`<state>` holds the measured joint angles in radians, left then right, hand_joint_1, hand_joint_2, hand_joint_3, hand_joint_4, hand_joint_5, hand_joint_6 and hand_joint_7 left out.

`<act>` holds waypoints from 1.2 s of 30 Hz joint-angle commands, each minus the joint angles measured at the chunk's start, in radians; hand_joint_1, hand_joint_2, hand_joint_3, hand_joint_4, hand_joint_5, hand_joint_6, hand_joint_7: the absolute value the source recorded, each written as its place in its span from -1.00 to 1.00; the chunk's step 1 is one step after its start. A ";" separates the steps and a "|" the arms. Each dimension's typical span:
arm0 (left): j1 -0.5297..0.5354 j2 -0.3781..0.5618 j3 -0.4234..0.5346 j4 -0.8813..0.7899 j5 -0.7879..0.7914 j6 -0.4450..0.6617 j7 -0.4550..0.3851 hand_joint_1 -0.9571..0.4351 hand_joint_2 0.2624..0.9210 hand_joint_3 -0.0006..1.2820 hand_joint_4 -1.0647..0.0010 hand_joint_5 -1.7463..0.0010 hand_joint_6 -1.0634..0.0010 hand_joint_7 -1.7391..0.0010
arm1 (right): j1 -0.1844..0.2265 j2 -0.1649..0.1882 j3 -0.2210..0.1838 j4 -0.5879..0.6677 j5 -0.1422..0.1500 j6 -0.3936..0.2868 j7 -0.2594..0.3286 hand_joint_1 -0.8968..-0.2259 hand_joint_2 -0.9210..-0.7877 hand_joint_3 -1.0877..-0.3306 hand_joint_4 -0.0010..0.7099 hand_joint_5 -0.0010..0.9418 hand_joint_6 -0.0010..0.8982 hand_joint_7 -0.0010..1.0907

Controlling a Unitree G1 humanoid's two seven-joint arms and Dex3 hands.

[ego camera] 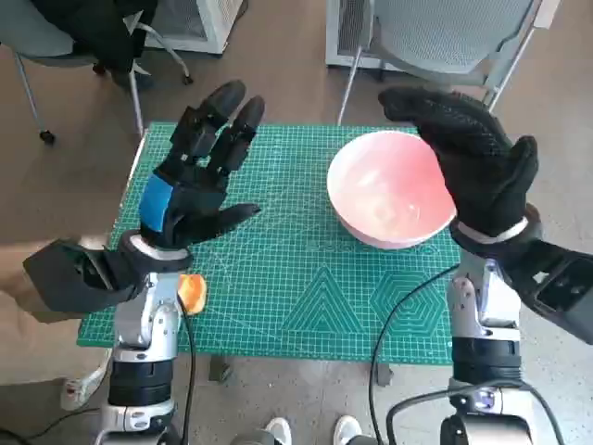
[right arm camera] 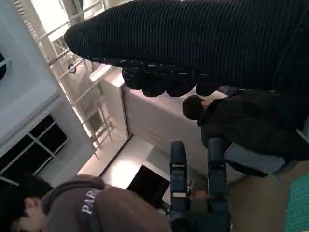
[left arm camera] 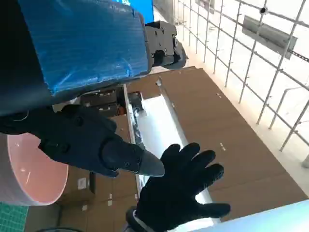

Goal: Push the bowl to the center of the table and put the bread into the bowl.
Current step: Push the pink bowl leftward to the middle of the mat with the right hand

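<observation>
In the head view, a green cutting mat (ego camera: pixel 306 278) is seen covering the tabletop. The pink bowl (ego camera: pixel 387 190) stands upright near the mat's far right corner, its opening facing up. The right hand (ego camera: pixel 473 153) is raised above the bowl's right rim, its fingers spread and extended with nothing held; it does not touch the rim. The left hand (ego camera: pixel 199 181) is held over the mat's left part, fingers apart and stretched toward the far edge, holding nothing. The bread (ego camera: pixel 192 294) lies near the mat's near left corner, mostly hidden behind the left forearm; only a small orange-brown part is seen, so its long axis cannot be told. Chairs stand beyond the far edge.

In the left wrist view, the blue-taped back of the left hand (left arm camera: pixel 82 43) is seen with its black fingers (left arm camera: pixel 96 145) splayed. Part of the bowl (left arm camera: pixel 29 169) and the open gloved right hand (left arm camera: pixel 181 188) are shown beyond them.

In the right wrist view, the glove (right arm camera: pixel 203 43) is shown as a dark band, and two fingers of the left hand (right arm camera: pixel 198 188) are seen upright. Two persons are seated in the background.
</observation>
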<state>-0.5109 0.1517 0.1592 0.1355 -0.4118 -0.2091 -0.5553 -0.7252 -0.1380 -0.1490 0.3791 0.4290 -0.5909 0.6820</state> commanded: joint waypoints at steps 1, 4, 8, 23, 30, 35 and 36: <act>-0.023 0.003 0.006 0.006 -0.015 -0.012 -0.007 -0.30 1.00 -0.96 0.79 1.00 0.88 0.49 | 0.022 -0.001 0.002 0.010 0.004 0.002 0.014 -0.44 -1.00 -0.18 -0.80 -1.00 -0.90 -0.49; -0.029 0.005 0.008 0.010 -0.014 -0.013 -0.008 -0.31 1.00 -0.97 0.78 1.00 0.87 0.50 | 0.018 -0.001 0.001 0.016 0.005 0.002 0.017 -0.44 -1.00 -0.18 -0.80 -1.00 -0.90 -0.49; -0.037 0.007 0.012 0.017 -0.014 -0.015 -0.013 -0.31 1.00 -0.97 0.78 1.00 0.86 0.50 | 0.016 0.002 0.001 0.022 0.002 -0.002 0.016 -0.45 -1.00 -0.18 -0.80 -1.00 -0.91 -0.49; -0.050 0.009 0.016 0.032 -0.013 -0.024 -0.024 -0.32 1.00 -0.95 0.78 1.00 0.83 0.52 | 0.011 0.005 0.004 0.036 0.001 -0.014 0.017 -0.43 -1.00 -0.19 -0.82 -1.00 -0.92 -0.50; -0.048 0.010 0.015 0.035 -0.008 -0.030 -0.026 -0.31 1.00 -0.92 0.77 1.00 0.81 0.54 | 0.011 0.008 0.003 0.037 -0.003 -0.021 0.011 -0.37 -1.00 -0.21 -0.82 -1.00 -0.92 -0.50; -0.045 0.012 0.015 0.033 -0.007 -0.031 -0.027 -0.31 1.00 -0.89 0.78 1.00 0.81 0.55 | 0.010 0.003 -0.006 0.050 0.001 -0.032 0.014 -0.35 -1.00 -0.22 -0.82 -1.00 -0.92 -0.49; -0.044 0.013 0.015 0.034 -0.007 -0.031 -0.028 -0.31 1.00 -0.88 0.78 1.00 0.81 0.55 | 0.007 -0.001 -0.010 0.059 0.004 -0.036 0.016 -0.34 -1.00 -0.21 -0.82 -1.00 -0.92 -0.49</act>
<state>-0.5448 0.1560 0.1706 0.1711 -0.4118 -0.2256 -0.5786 -0.7258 -0.1353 -0.1515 0.4097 0.4288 -0.6229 0.6879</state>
